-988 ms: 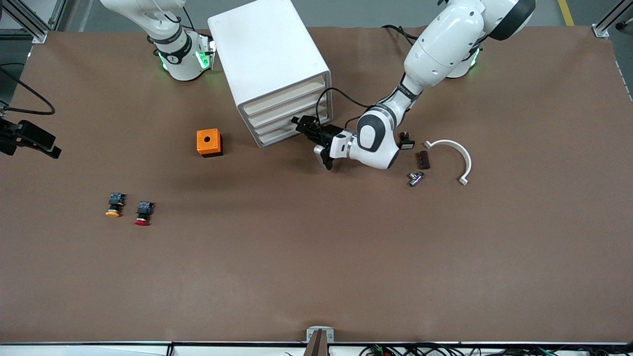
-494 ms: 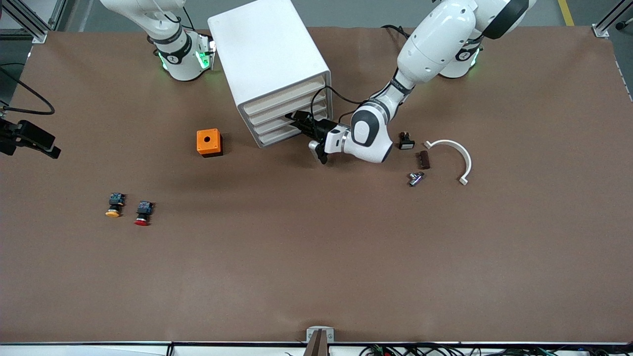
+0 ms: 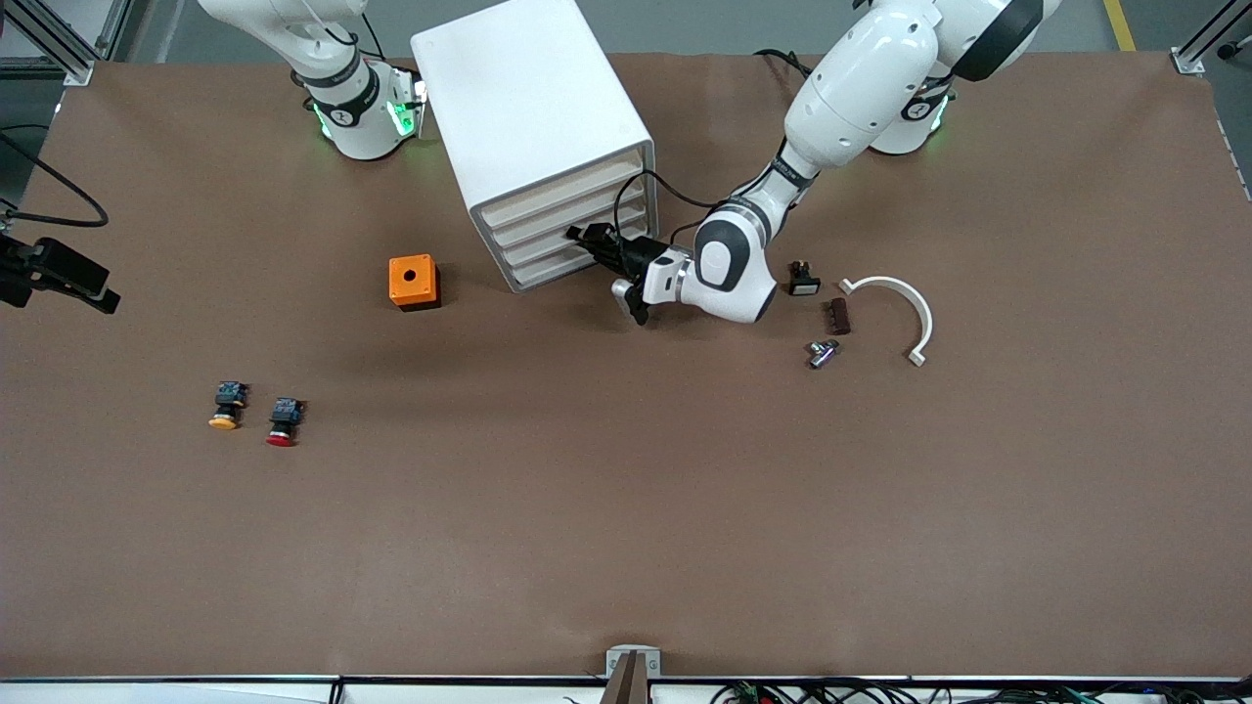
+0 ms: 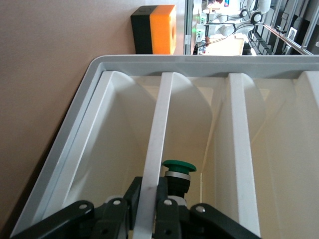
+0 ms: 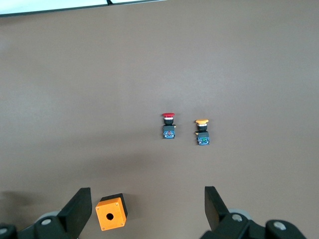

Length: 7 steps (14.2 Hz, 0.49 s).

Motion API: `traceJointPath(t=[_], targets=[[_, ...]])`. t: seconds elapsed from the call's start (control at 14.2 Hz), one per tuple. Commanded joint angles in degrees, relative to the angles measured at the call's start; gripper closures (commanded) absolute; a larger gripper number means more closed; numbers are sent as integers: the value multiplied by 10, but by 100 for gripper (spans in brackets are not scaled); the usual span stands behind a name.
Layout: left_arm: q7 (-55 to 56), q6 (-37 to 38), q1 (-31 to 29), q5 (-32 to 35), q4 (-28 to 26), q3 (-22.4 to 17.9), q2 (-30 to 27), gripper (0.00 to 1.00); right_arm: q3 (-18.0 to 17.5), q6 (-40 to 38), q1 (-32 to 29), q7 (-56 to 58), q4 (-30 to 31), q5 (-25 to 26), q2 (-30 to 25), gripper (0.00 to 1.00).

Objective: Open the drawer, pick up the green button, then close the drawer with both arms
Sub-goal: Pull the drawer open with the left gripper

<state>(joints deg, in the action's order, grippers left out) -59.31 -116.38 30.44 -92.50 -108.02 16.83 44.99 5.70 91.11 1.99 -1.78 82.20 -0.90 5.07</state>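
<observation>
The left pincer (image 3: 587, 238) has clamped onto the front lip of a drawer (image 4: 152, 149) in the cabinet (image 3: 533, 127), the green button (image 4: 178, 172) visible inside. Opening's the step; next comes a straight outward pull. The right pincer (image 5: 144, 209) waits open, high above the worktop (image 3: 626, 508).

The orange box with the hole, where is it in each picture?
Front view: the orange box sits on the table beside the white cabinet.
Left wrist view: it shows past the cabinet's rim.
Right wrist view: it lies between the open right claw's fingers.
Shared landmark: the box itself.
</observation>
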Motion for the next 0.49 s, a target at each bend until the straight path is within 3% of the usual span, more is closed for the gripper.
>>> traceJointPath(t=[0.0, 0.42], targets=[[-14, -6, 4, -14, 5, -1, 9, 91, -3, -1, -2, -5, -5, 3, -1, 0], [-5, -6, -3, -12, 36, -19, 22, 93, -3, -1, -1, -5, -4, 1, -1, 0]])
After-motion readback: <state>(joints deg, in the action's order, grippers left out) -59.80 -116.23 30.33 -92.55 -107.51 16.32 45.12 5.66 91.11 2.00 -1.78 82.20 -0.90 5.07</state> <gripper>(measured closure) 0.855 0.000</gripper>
